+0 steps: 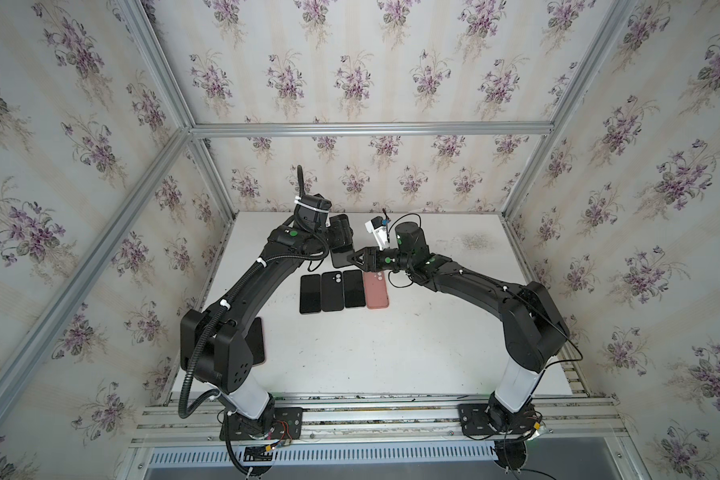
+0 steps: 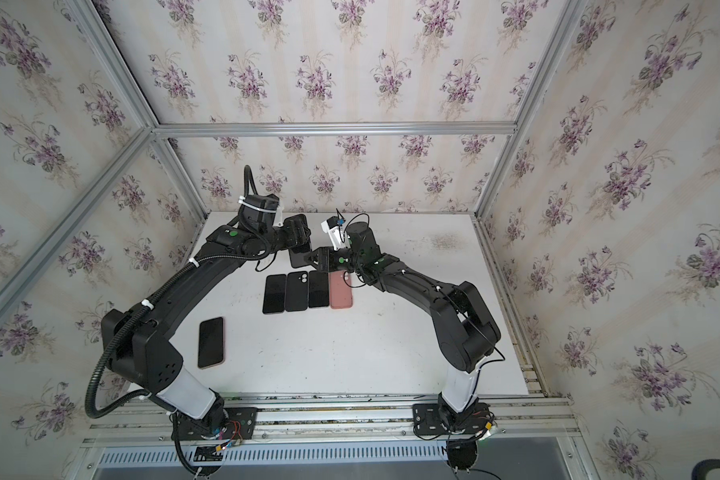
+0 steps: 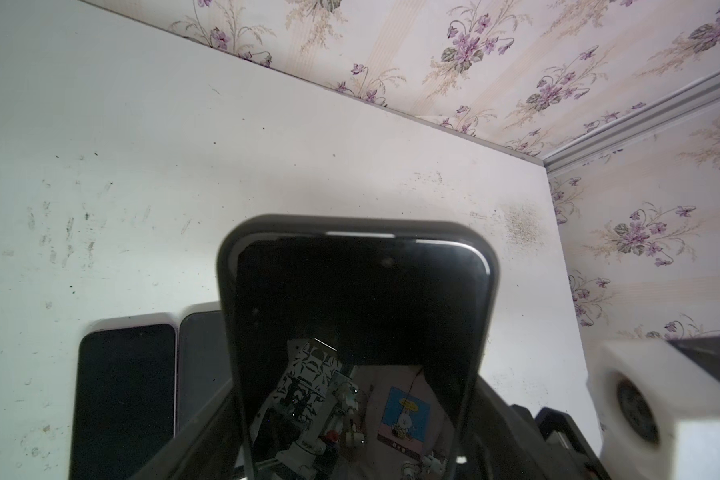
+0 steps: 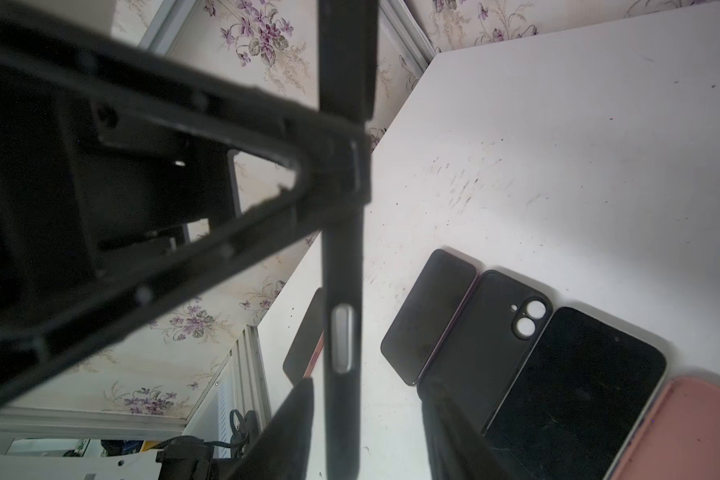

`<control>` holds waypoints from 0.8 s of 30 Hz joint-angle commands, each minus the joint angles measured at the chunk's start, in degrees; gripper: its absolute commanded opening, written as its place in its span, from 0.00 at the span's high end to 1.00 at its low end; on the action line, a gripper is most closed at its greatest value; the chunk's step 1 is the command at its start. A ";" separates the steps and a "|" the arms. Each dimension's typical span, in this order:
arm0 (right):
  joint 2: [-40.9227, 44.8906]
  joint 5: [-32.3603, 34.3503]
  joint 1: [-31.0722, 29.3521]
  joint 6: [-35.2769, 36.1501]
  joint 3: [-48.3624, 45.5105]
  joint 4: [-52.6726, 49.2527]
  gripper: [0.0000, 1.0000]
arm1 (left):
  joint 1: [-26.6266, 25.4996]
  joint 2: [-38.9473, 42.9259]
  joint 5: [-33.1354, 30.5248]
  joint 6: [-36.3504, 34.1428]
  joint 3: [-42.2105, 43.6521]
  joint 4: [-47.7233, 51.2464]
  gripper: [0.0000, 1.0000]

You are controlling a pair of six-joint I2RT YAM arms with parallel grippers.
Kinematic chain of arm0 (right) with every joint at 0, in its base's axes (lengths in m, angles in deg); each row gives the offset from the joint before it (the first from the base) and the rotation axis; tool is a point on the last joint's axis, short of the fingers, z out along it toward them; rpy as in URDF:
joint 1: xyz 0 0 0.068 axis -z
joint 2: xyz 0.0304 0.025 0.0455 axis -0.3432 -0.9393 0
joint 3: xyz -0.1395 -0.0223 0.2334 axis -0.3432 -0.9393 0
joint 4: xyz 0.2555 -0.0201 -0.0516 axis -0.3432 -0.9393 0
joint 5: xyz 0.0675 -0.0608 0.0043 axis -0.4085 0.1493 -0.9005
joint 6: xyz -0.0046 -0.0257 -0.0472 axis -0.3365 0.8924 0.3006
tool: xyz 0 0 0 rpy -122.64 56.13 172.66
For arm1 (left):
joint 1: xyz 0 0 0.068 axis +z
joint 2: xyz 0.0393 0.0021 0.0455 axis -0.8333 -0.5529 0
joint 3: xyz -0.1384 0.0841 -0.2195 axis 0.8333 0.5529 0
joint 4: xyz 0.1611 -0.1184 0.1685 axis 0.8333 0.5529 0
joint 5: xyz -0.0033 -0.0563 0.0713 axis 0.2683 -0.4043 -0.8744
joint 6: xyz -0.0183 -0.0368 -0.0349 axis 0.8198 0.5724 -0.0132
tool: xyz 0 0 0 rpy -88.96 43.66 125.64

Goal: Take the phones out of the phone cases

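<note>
The table point(image 1: 433, 353) keeps a row of spare phones and cases point(image 1: 344, 291) flat, out of the way. Above it the phone point(image 3: 358, 299), seated in its dark phone case point(image 3: 225, 291), hangs clear for both arms: the left gripper point(image 1: 342, 243) clamps its sides as an anchor; the right gripper point(image 1: 353, 262) straddles one edge, jaws apart, likely to peel.

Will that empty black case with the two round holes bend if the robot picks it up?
Probably a little: the empty black case looks like a thin matte shell, so likely light and bendy. It lies flat on the table, so it shouldn't roll. Pushed sideways, it would likely nudge the phone lying tight beside it.
</note>
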 commanded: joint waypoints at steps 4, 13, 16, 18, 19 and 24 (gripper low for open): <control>-0.80 -1.04 -0.12 -2.18 1.53 3.28 0.69 | -0.62 1.47 -1.33 1.32 1.03 -5.46 0.37; 0.62 -4.33 -0.03 -1.25 -0.24 3.86 1.00 | -0.81 2.84 0.01 2.77 1.55 -9.50 0.29; 2.24 -5.37 0.85 0.51 -1.80 3.06 1.00 | -0.74 3.92 1.42 2.81 1.07 -11.27 0.11; 3.72 -6.47 2.15 1.25 -3.59 3.07 1.00 | -0.59 4.63 2.74 2.36 0.28 -12.20 0.02; 4.39 -7.36 2.40 1.82 -4.35 3.13 1.00 | -0.38 4.84 3.84 1.99 -0.22 -12.60 0.00; 9.57 -15.69 9.94 8.46 -10.03 3.85 1.00 | 1.39 6.68 10.94 -3.20 -2.99 -12.68 0.00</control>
